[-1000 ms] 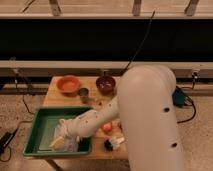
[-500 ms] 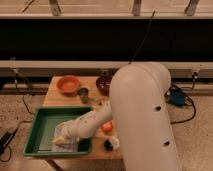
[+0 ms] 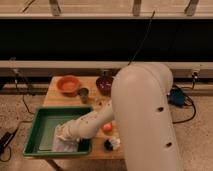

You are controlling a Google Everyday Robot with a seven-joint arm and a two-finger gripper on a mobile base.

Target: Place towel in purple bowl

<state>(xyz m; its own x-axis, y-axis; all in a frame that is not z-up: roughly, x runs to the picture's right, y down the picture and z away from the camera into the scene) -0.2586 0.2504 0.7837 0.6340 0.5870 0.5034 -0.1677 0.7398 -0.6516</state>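
The towel [image 3: 68, 145], a pale thin cloth, lies in the near right part of a green tray [image 3: 37, 131]. My gripper [image 3: 61, 133] reaches down into the tray from the right and rests on the towel's upper edge, shut on the cloth. The purple bowl [image 3: 104, 84] stands at the back of the wooden table, right of centre, partly behind my large white arm [image 3: 142, 115]. The arm hides the table's right side.
An orange bowl [image 3: 68, 84] sits at the back left, with a small grey cup [image 3: 83, 93] just in front of it. An orange ball [image 3: 106, 127] and a small dark object [image 3: 109, 145] lie near the front edge. Cables run along the floor.
My gripper has closed on the towel in the tray. The big white arm housing has swung a little to the left, covering more of the table.
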